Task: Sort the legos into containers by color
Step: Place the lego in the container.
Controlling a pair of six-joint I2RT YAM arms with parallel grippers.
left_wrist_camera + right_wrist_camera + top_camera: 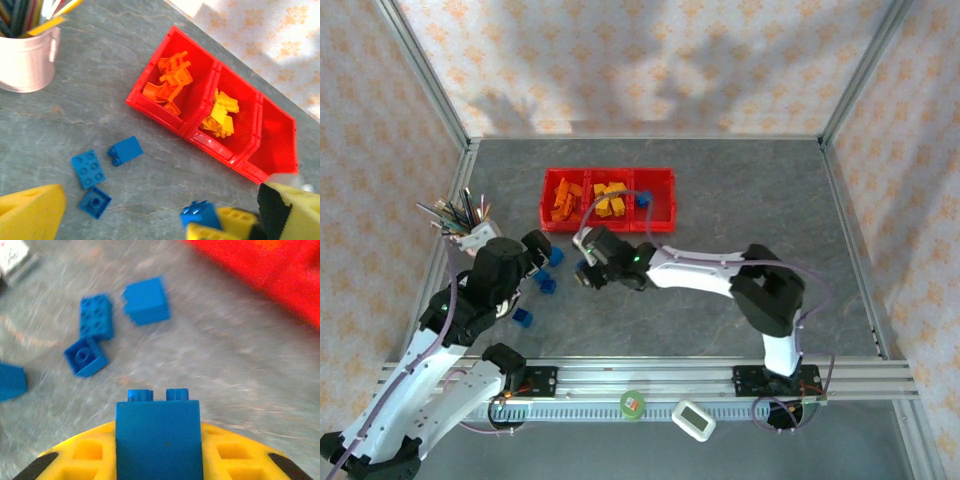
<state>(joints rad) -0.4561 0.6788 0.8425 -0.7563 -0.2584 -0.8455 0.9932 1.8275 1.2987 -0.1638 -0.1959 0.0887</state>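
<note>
Top external view, grey stone-look table [740, 190], flowery walls [620, 60], shiny red square bins [667, 175] upper middle, left gripper [160, 200] jaws wide apart, right gripper [157, 462] pinching studded blue brick [157, 430].

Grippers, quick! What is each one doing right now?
Left gripper: open, holding nothing.
Right gripper: shut on a blue lego.

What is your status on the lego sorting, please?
Right claw shut on a blue brick. Left claw open, holding nothing. Orange pieces and yellow pieces in red tray; other blue bricks loose on table. Path to tray looks open.
</note>
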